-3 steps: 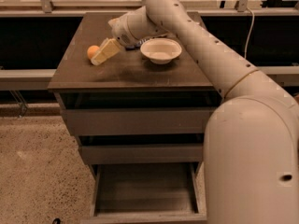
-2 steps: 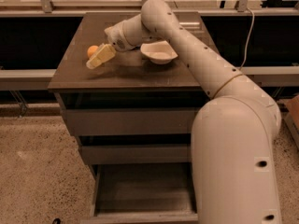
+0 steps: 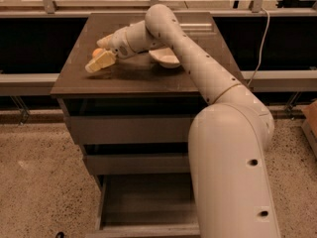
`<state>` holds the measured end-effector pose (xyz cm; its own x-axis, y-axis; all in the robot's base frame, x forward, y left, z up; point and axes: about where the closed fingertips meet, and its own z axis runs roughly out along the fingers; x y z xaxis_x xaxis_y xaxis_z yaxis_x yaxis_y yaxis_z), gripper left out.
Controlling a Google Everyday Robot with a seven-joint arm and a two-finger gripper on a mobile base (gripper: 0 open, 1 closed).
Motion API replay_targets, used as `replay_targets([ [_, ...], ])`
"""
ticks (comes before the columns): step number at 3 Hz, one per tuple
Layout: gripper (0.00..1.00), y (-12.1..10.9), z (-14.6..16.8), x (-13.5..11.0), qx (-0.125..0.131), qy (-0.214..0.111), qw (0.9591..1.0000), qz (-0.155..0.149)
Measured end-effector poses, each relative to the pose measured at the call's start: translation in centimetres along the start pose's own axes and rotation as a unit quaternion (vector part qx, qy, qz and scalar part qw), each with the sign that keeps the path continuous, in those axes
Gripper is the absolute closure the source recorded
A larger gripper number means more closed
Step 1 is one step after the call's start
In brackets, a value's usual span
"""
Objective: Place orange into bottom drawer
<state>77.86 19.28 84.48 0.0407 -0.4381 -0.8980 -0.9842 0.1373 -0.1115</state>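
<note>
The orange (image 3: 97, 52) sits on the left part of the cabinet top (image 3: 148, 76), partly hidden by my gripper. My gripper (image 3: 96, 56) is open and reaches in from the right. One finger (image 3: 101, 62) lies in front of the orange and the other behind it. I cannot tell whether they touch the fruit. The bottom drawer (image 3: 148, 208) is pulled out at the foot of the cabinet. Its inside shows nothing in it.
A white bowl (image 3: 166, 59) stands on the cabinet top just right of my gripper, under my arm. The two upper drawers (image 3: 133, 129) are shut. My arm and base (image 3: 233, 172) fill the right foreground, next to the open drawer. A rail runs behind the cabinet.
My gripper has moved left across the cabinet top and now straddles the orange. The orange and the bowl have stayed where they were.
</note>
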Motion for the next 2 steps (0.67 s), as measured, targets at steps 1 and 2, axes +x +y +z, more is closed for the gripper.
replay_targets([
  [1,0.5,0.25,0.52,-0.45,-0.017,-0.007,0.9997,-0.014],
  [2,0.73,0.32,0.38,-0.69,-0.025,-0.01,0.9993,-0.026],
])
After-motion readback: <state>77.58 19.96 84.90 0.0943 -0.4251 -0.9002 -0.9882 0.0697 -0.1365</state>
